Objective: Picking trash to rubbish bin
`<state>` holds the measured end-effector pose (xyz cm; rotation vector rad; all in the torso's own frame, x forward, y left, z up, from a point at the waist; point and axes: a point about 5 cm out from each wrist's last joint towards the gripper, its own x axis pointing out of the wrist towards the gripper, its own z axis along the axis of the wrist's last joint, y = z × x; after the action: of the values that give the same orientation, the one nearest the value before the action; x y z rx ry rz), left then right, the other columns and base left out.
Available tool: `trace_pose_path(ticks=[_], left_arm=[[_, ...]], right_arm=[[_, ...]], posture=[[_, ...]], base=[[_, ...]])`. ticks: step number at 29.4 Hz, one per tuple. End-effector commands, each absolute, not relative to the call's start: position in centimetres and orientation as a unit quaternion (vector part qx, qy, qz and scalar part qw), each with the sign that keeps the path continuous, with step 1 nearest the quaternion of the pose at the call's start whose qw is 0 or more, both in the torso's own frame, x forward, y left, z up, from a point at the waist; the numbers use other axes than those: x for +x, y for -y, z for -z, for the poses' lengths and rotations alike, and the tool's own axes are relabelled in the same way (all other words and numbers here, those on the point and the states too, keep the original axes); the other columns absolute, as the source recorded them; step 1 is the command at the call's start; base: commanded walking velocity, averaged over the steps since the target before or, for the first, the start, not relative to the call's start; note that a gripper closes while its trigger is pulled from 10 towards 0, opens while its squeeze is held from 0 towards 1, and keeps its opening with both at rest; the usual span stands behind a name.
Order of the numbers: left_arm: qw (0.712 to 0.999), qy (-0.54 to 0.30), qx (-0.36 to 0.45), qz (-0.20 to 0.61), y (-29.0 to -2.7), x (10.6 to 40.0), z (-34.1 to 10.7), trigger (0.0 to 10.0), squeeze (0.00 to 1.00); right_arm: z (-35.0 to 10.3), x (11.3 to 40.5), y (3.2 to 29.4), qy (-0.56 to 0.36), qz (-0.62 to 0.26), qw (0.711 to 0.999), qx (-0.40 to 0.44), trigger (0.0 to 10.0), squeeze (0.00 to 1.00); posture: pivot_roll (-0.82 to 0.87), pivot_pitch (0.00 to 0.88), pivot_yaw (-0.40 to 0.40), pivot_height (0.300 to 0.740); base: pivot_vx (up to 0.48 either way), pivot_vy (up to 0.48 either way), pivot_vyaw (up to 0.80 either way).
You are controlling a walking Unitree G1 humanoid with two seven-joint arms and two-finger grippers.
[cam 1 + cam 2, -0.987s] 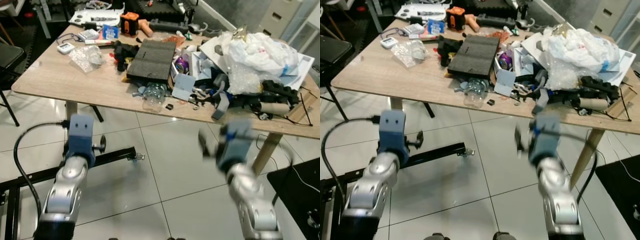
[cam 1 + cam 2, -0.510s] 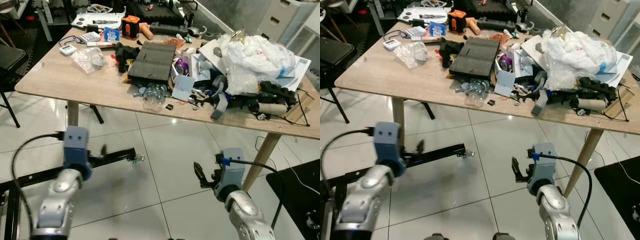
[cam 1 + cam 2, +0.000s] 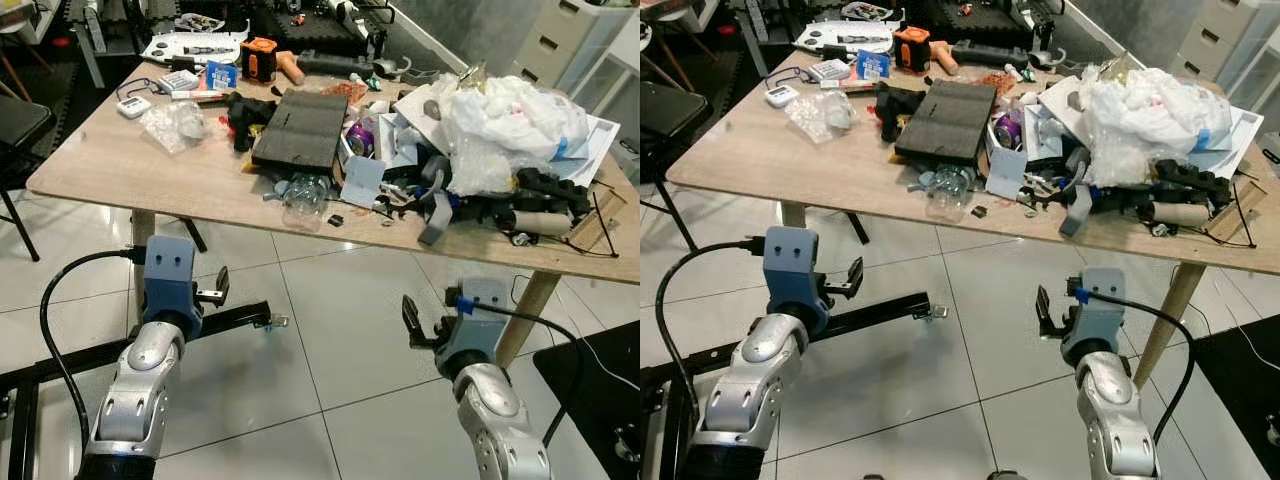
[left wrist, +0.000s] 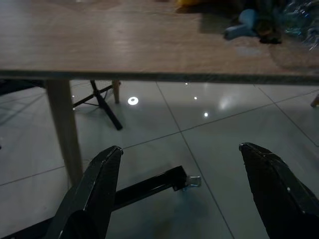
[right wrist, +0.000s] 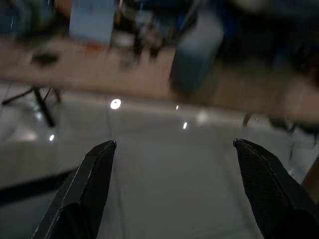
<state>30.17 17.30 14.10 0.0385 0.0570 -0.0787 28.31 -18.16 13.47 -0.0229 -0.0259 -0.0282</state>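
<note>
A wooden worktop (image 3: 120, 160) is seen heaped with trash, white plastic bags (image 3: 505, 115) largest, then a clear crushed bottle (image 3: 305, 195) at its near edge, while the left end effector (image 4: 184, 191) and right end effector (image 5: 174, 186) are held spread and empty in front of that edge.

Workshop, tool-cluttered wooden table (image 3: 120, 165), tiled floor (image 3: 330, 330)

Wooden table (image 3: 120, 160), glossy white tiled floor (image 3: 330, 330)

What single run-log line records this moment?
left pincer: open, empty | right pincer: open, empty | both in front of table edge | crushed bottle: on table
</note>
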Motion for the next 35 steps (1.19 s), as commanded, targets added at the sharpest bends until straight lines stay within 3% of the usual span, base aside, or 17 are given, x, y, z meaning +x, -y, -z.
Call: trace_pose_path(ticks=[1,11,35], left_arm=[[0.998,-0.033,0.012,0.052,-16.6,30.2,-13.9,10.0,0.00],[0.996,-0.025,0.022,0.077,-15.5,30.7,-14.5,10.0,0.00],[0.995,-0.021,0.023,0.099,-15.0,30.3,-14.7,10.0,0.00]], right_arm=[[-13.7,28.4,18.6,0.020,0.030,0.999,-0.019,10.0,0.00],[-14.5,29.2,18.4,0.041,0.037,0.998,-0.026,10.0,0.00],[-14.4,28.6,17.4,0.048,0.020,0.998,-0.037,10.0,0.00]], posture=[[-0.01,0.165,-0.036,0.740],[0.00,0.169,-0.020,0.740],[0.00,0.183,-0.021,0.740]], base=[[0.356,0.000,0.00],[0.312,0.000,0.00],[0.000,0.000,0.00]])
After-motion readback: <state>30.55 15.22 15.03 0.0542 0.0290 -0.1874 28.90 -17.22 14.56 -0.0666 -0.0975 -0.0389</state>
